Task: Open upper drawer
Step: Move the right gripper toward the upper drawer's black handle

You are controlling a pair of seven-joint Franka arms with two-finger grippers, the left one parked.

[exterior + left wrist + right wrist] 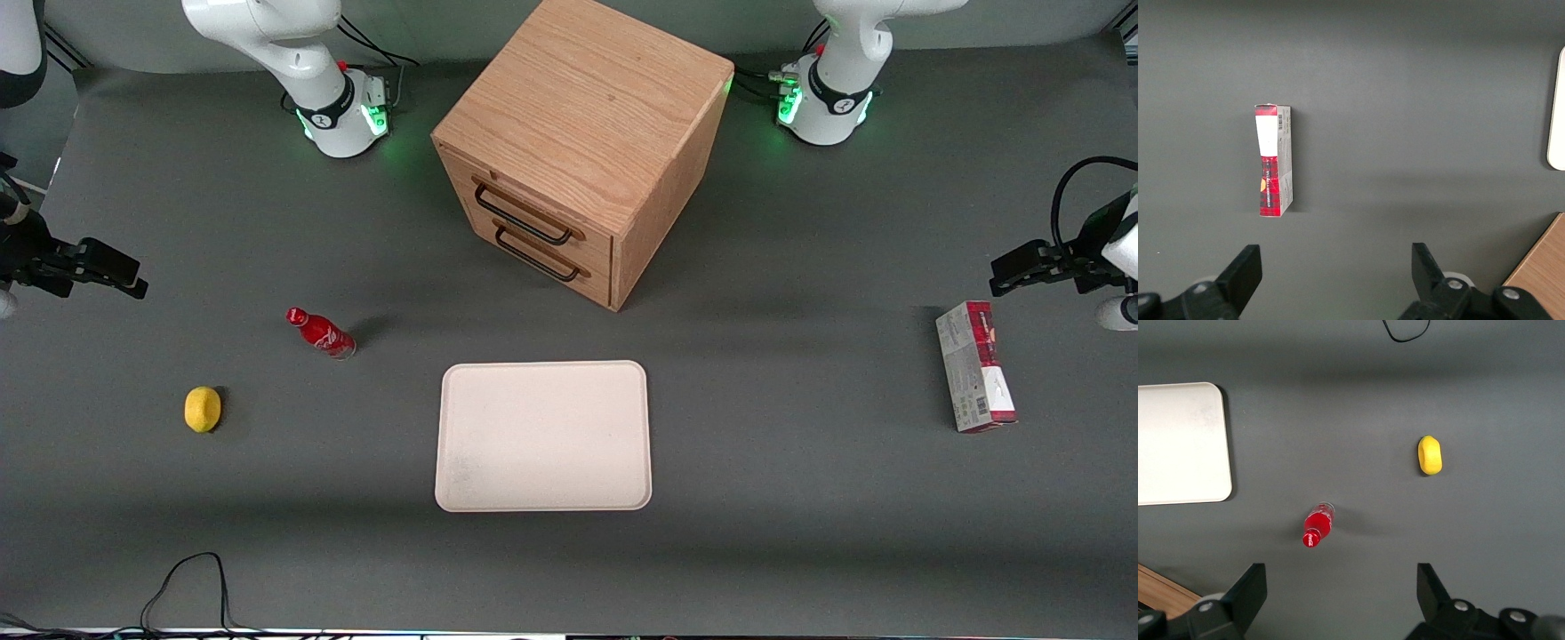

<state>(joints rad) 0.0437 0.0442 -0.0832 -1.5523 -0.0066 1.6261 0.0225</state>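
From the front, the gripper [124,277] hung above the table [800,533] at the working arm's end, well apart from the upper drawer [524,210], which sat flush in the oak cabinet [582,133] above the lower drawer [544,251]. In the right wrist view its fingers [1248,590] stood spread wide and empty, with the red bottle [1318,525] below them, its white script unreadable, the lemon [1429,455] farther out and the tray [1179,443] off beside the bottle.

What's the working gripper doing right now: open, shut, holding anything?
Right gripper: open and empty, held above the table near the red bottle, well away from the upper drawer, which is shut.
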